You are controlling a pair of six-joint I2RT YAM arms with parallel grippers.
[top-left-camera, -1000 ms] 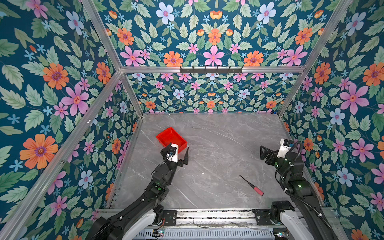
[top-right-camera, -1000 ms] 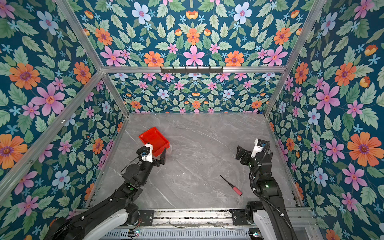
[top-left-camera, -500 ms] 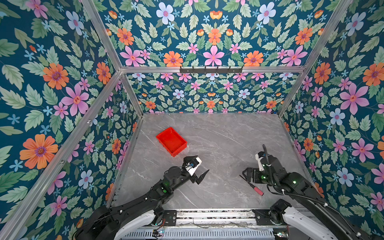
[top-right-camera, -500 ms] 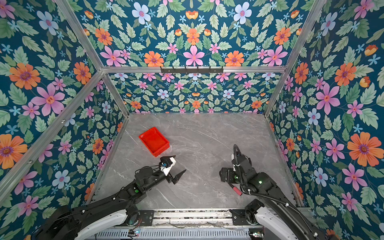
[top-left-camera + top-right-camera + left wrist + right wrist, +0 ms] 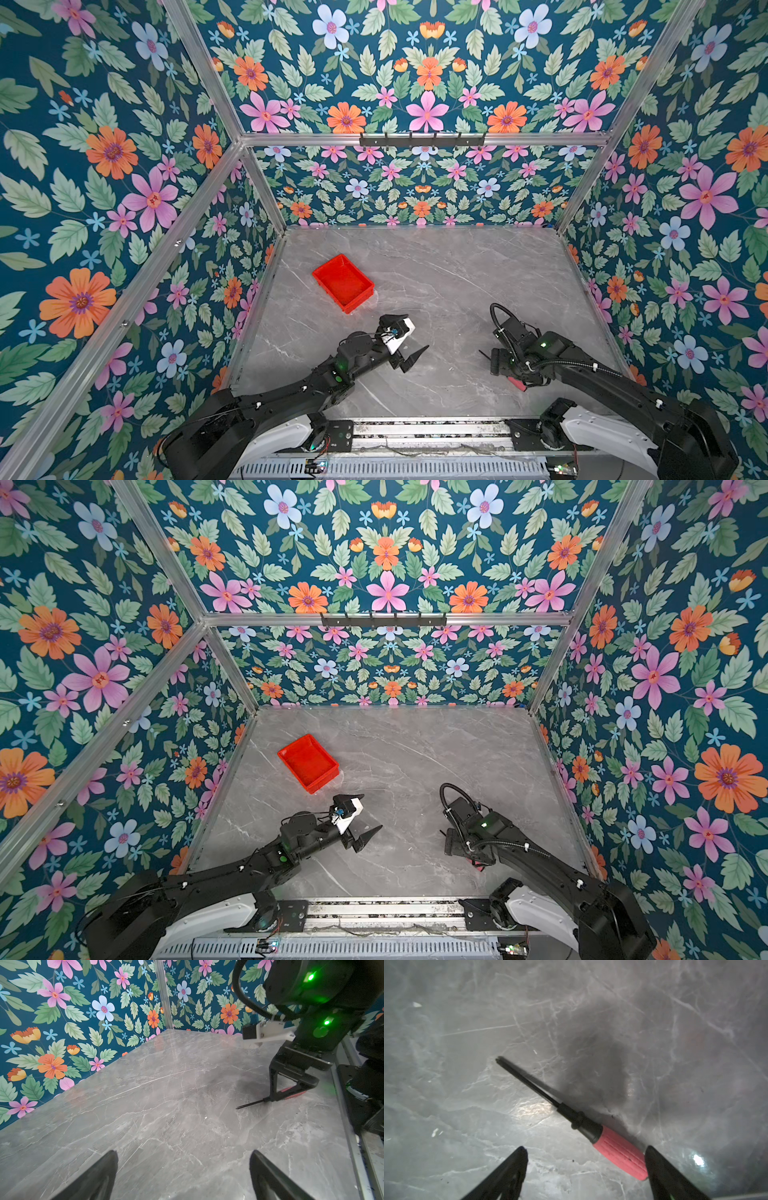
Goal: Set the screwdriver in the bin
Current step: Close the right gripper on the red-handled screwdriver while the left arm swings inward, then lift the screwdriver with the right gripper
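**Left.** A shallow rectangular bright red plastic bin [image 5: 343,282] [image 5: 308,762] sits askew on the grey marble-patterned bench [image 5: 449,266] [image 5: 415,746], close to the left-hand blue floral-print wall [image 5: 104,187], as both top views show.

**Centre-left.** The left gripper [image 5: 409,336] [image 5: 362,816] lies nearer the front edge than the bin and apart from it, pointing across the bench toward the right. Its jaws are released and spread wide, with nothing between them. In the left wrist view the gripper [image 5: 184,1155] shows two black fingertips [image 5: 108,1167] with only bare bench between them.

**Right.** The right gripper [image 5: 500,368] [image 5: 455,848] [image 5: 291,1093] points down at the bench near the front right corner. It stands over a slim screwdriver with a thin black metal shaft and a short red ribbed handle [image 5: 517,383] [image 5: 478,865] [image 5: 250,1104] [image 5: 591,1126].

- The screwdriver lies flat on the bench, outside the bin and well apart from it.
- In the top views the arm hides most of it.
- In the right wrist view the gripper [image 5: 585,1150] has its jaws released.
- The handle lies between the black fingertips [image 5: 658,1167], its end just beside one of them; the other stands clear.
- In the left wrist view the shaft projects beyond the gripper toward the left arm.
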